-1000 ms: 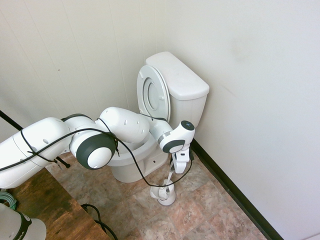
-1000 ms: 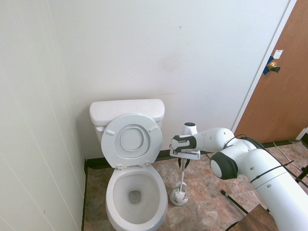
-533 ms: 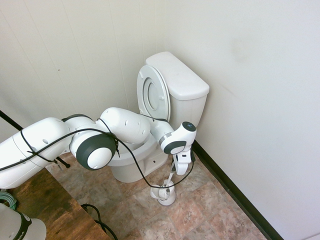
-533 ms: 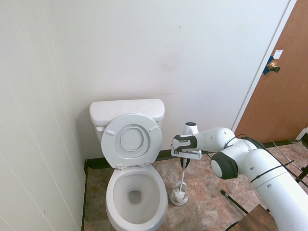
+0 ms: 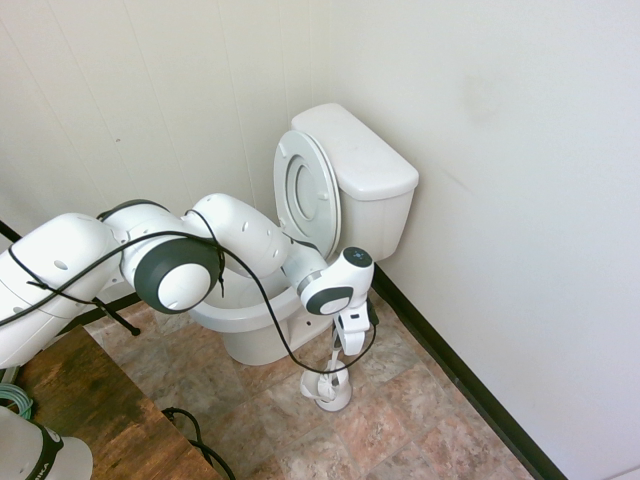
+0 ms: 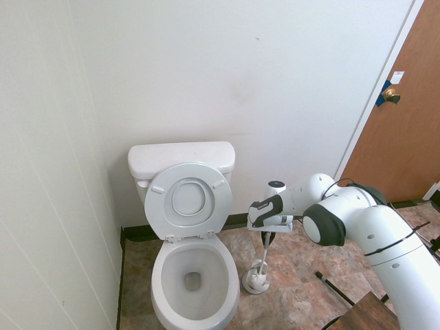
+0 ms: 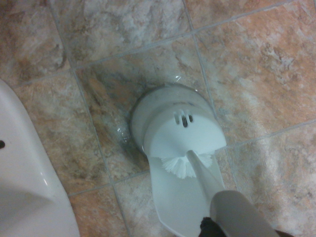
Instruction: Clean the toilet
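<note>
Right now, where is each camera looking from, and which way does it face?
First exterior view: high up on the side where the arm enters from picture left, facing down at the toilet; most of the arm shows.
Second exterior view: high, in front of the toilet, facing its open bowl; the arm enters from the right.
Wrist view: on the wrist, looking down at the brush holder; no arm shows.
Both exterior views share the toilet, raised lid and brush holder.

The floor (image 5: pixel 415 425) is surfaced in mottled pink, tan and grey tiles, separated by thin, pale joints. The toilet (image 6: pixel 182 155) stands upright directly on it. The white holder (image 7: pixel 170 136), fitted with a round base, stands upright on the tiles beside the toilet.
</note>
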